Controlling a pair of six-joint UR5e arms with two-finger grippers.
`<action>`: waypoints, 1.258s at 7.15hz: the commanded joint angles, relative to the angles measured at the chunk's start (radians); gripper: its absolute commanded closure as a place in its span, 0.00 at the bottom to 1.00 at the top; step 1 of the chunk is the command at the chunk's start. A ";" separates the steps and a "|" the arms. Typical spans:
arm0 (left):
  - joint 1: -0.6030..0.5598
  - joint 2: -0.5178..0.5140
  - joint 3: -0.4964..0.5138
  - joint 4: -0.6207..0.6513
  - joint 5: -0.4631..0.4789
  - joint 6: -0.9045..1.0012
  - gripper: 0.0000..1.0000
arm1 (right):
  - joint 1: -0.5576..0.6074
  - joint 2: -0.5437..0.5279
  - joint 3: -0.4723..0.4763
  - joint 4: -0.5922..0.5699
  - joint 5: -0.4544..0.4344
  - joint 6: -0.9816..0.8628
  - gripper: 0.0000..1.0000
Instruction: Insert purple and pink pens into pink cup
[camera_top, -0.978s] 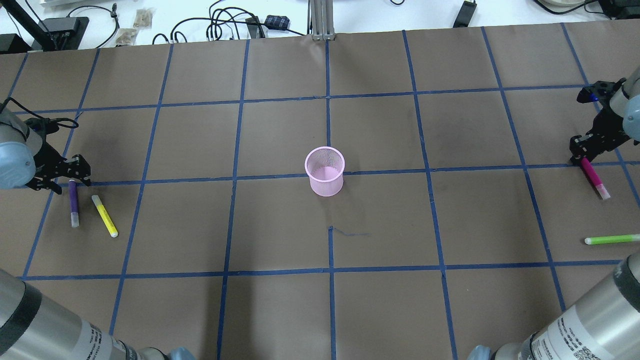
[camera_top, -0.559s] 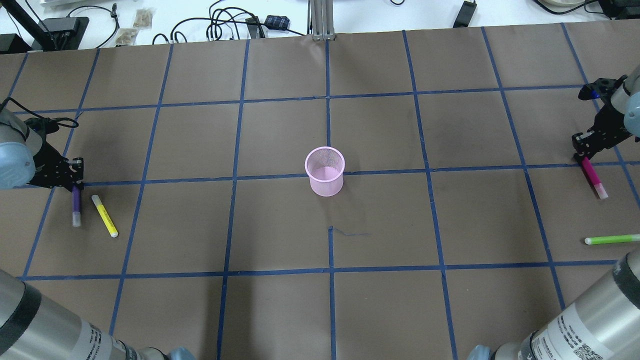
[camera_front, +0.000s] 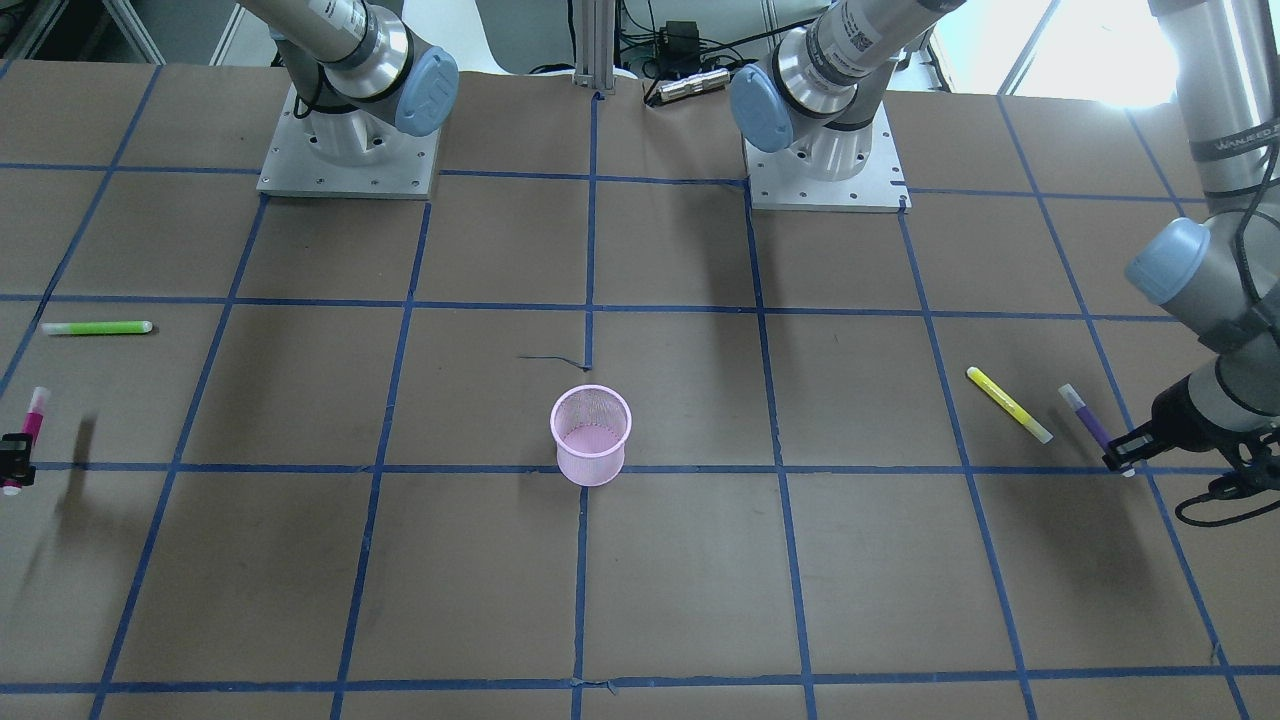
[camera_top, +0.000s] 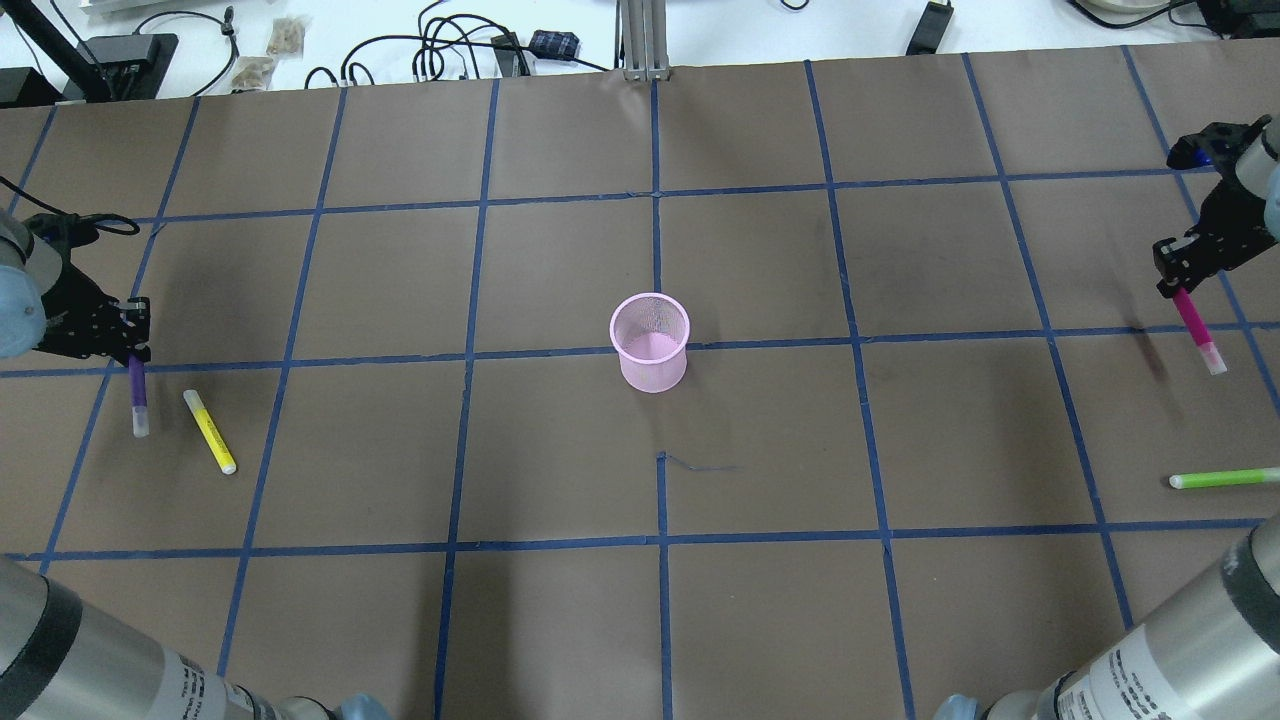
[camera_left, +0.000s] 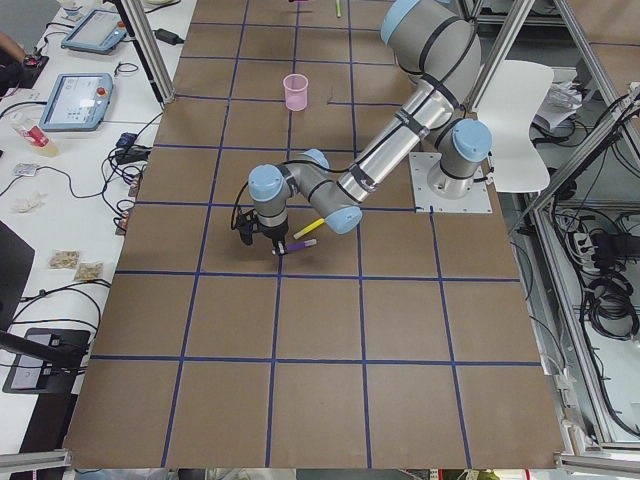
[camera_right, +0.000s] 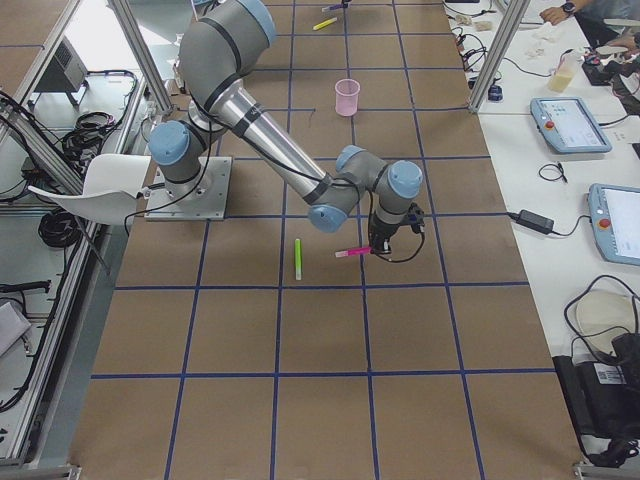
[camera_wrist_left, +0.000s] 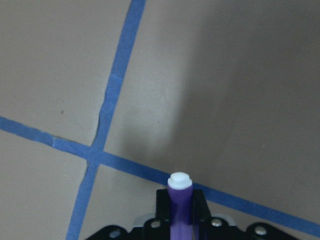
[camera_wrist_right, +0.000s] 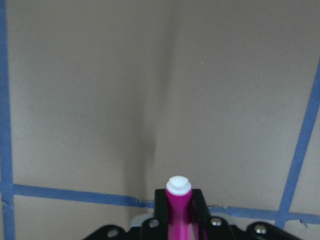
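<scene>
The pink mesh cup (camera_top: 650, 342) stands upright at the table's middle, also in the front view (camera_front: 590, 435). My left gripper (camera_top: 132, 352) at the far left is shut on the purple pen (camera_top: 137, 395), which hangs off the table; the left wrist view shows the pen (camera_wrist_left: 179, 205) between the fingers. My right gripper (camera_top: 1180, 283) at the far right is shut on the pink pen (camera_top: 1198, 330), lifted too; it shows in the right wrist view (camera_wrist_right: 178, 207).
A yellow pen (camera_top: 209, 432) lies on the paper just right of the purple pen. A green pen (camera_top: 1222, 479) lies at the right edge. Cables and boxes sit beyond the table's far edge.
Both grippers have closed on their pens and lifted them off the table. The left one rose with the purple pen, the right one with the pink pen.
</scene>
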 joint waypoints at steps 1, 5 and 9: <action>-0.020 0.086 0.018 -0.063 -0.037 -0.006 1.00 | 0.121 -0.139 0.037 0.083 0.066 0.040 1.00; -0.218 0.282 0.094 -0.299 -0.077 -0.079 1.00 | 0.378 -0.431 0.274 -0.099 0.288 0.131 1.00; -0.452 0.381 0.192 -0.562 -0.062 -0.151 1.00 | 0.773 -0.476 0.555 -0.753 0.256 0.463 1.00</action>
